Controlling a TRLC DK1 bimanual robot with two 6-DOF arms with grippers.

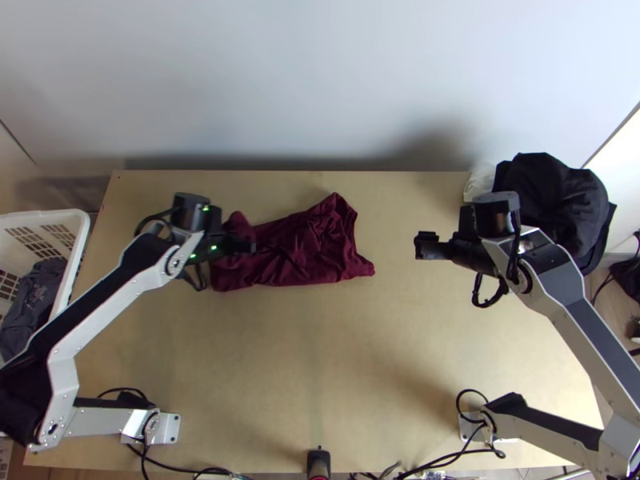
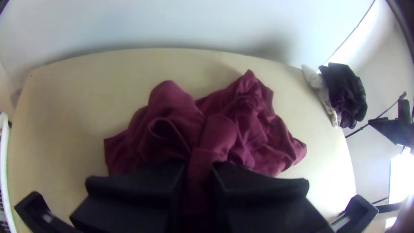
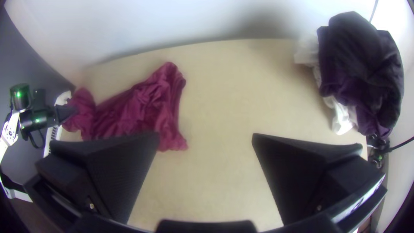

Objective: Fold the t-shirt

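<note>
Spreading the bunched t-shirt (image 1: 308, 250) seems the step: jaws of the left gripper (image 2: 199, 173) pinch a fold, possibly sleeve; the right gripper (image 3: 205, 136) gapes, needing cloth next.

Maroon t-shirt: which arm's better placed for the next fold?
Left, I'd say: the left gripper has the maroon t-shirt pinched; the right gripper is open, away from the cloth.

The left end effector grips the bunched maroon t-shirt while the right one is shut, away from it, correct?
No, the right black end effector is open, its fingers apart, as the right wrist view shows. The left end effector grips the bunched maroon t-shirt.
</note>
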